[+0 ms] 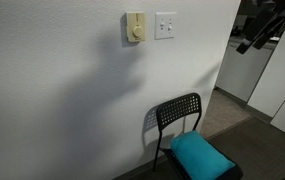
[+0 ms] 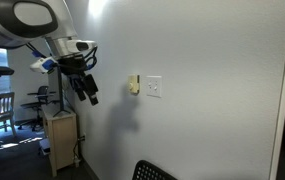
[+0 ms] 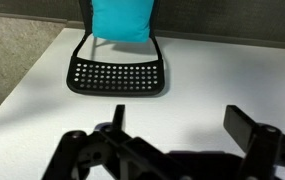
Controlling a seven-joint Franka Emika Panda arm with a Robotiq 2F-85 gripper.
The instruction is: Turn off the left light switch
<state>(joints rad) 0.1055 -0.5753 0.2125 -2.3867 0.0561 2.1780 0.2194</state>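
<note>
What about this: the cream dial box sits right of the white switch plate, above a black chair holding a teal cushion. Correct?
No: the cream dial box sits left of the white switch plate, above a black chair holding a teal cushion, as an exterior view shows.

Raised arm [image 2: 24, 18]; end effector [image 2: 88, 94] angled down, jaws seemingly apart.

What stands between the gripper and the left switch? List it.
Nothing visible. The gripper hangs in open air, off the wall. The dial box sits just left of the plate holding the left switch, not in front; the chair stands well below.
</note>
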